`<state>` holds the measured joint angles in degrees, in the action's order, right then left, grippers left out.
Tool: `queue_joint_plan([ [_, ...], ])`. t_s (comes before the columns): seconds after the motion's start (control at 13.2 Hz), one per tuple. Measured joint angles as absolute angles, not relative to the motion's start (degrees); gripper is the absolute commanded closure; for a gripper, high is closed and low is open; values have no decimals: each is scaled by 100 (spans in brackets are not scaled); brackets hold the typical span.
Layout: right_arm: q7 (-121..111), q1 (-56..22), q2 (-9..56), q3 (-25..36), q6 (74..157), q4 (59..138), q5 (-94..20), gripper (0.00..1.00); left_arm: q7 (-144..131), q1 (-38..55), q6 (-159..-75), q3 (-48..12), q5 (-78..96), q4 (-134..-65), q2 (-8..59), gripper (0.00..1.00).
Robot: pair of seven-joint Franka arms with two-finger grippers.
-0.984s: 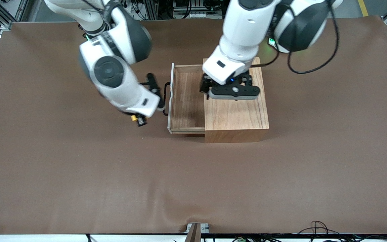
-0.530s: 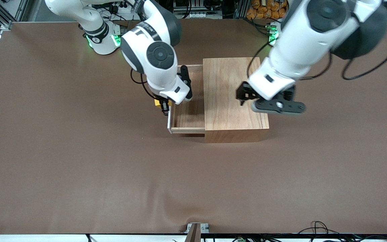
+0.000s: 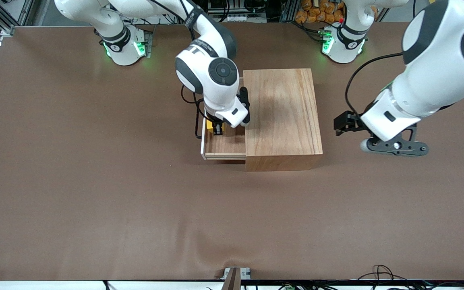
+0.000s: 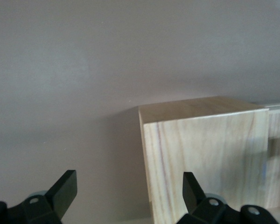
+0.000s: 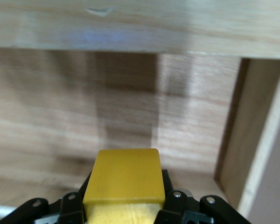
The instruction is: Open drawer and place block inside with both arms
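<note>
Bright yellow block [image 5: 126,182] between black fingers; light-brown grained wooden box [image 3: 282,117] and drawer [image 3: 224,146], its front edge seemingly white; plain brown table cover [image 3: 95,193]; white-and-grey arms.

— Is there room to get into the drawer [image 3: 224,147]?

— Only partly. It stands pulled out toward the right arm's end of the table, open on top, but the right gripper [image 3: 217,128] hangs over it clamping the block [image 3: 220,127], and that arm's wrist covers most of the tray.

— And the part nearer the front camera?

— That strip of the drawer floor is bare. The wooden box [image 3: 282,114] walls in one side, the white front edge [image 3: 203,139] the other.

— The left gripper [image 3: 346,127]?

— Over bare tablecloth [image 3: 135,209] beside the box, toward the left arm's end, fingers spread wide, touching nothing. The box top is unobstructed.
</note>
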<state>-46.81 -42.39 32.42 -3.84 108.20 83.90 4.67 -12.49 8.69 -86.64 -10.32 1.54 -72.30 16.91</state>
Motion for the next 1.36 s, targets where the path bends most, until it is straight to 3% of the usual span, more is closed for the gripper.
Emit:
queue_joint_plan([
  [0.08,-4667,-4261,3332,-384,10891,8388,467,38,-1197,823,-8453,-1020,154,-7232,1602,0],
  [0.15,-4618,-4290,3392,-383,10928,8388,467,0,-1097,757,-8227,-1019,154,-7250,1495,0],
  [0.76,-4283,-4468,3290,-326,10851,8212,469,0,-343,215,-7557,-961,-238,-8067,265,0],
  [1.14,-3599,-4322,2399,-247,10247,8088,439,0,-314,232,-7411,-597,-291,-8107,-59,0],
  [1.36,-3148,-3636,1769,-164,9570,8073,450,0,-126,225,-7379,-378,-291,-8090,-150,0],
])
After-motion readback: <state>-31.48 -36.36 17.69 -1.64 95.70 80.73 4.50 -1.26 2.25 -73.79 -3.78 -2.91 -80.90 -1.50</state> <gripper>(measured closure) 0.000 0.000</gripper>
